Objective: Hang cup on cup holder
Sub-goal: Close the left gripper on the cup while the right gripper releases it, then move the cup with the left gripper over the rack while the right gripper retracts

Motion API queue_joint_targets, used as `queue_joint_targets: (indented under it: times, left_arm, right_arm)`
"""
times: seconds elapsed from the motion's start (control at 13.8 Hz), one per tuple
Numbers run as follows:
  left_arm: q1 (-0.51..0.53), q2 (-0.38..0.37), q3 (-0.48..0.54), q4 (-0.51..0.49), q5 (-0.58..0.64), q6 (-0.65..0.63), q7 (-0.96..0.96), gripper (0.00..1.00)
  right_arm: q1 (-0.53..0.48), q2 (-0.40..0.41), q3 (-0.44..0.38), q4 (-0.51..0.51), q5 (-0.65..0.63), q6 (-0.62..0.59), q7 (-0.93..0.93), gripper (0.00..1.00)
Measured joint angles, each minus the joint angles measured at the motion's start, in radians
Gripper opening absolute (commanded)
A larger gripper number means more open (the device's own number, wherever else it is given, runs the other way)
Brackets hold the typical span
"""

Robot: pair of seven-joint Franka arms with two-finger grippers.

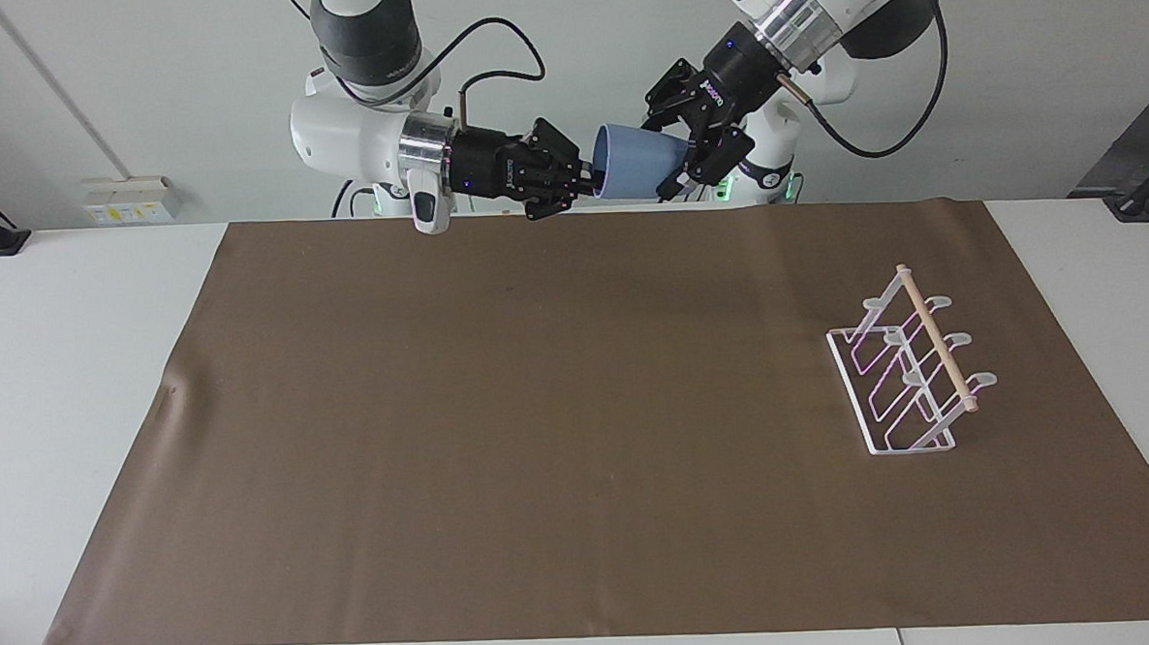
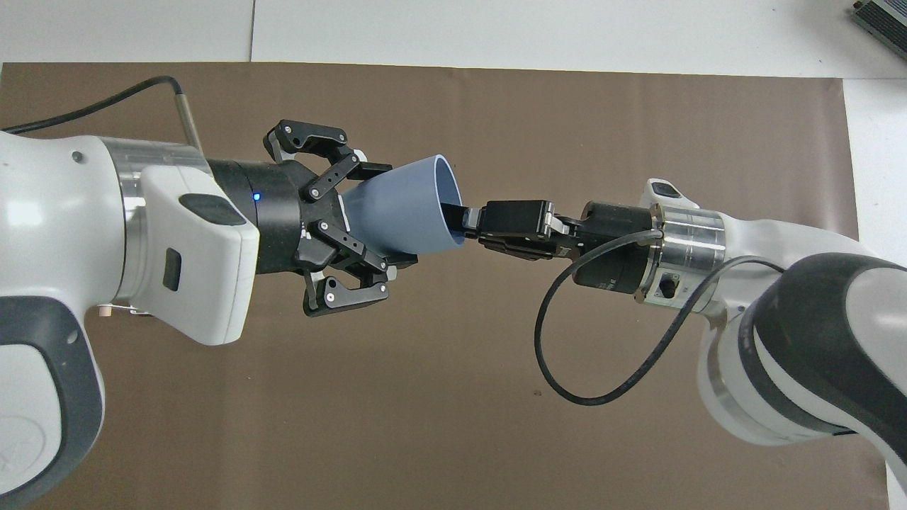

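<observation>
2 pincers, left pincer (image 2: 372, 216) and right pincer (image 2: 460, 221), on 1 cup (image 2: 411, 209).

A brown mat (image 1: 540, 411) lies flat over most of the white surface (image 1: 63, 384), with a small crease near its edge toward the right arm's end. A white wall socket box (image 1: 131, 198) sits beside that end.
</observation>
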Motion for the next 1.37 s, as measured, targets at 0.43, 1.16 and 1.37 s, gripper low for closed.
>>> queue_joint_targets:
  times: [0.43, 1.16, 1.37]
  left_arm:
    - [-0.004, 0.000, -0.003, -0.004, 0.000, 0.000, -0.007, 0.00]
    - [-0.001, 0.000, 0.011, -0.014, 0.046, -0.016, -0.008, 0.00]
    - [0.024, 0.000, 0.021, -0.018, 0.145, -0.058, -0.008, 0.00]
  right_arm:
    - [0.000, -0.006, 0.001, 0.003, 0.003, 0.000, 0.006, 1.00]
    - [-0.042, -0.015, -0.008, 0.002, -0.172, 0.002, 0.062, 1.00]
    - [-0.082, -0.015, -0.008, 0.002, -0.371, -0.005, 0.111, 1.00]
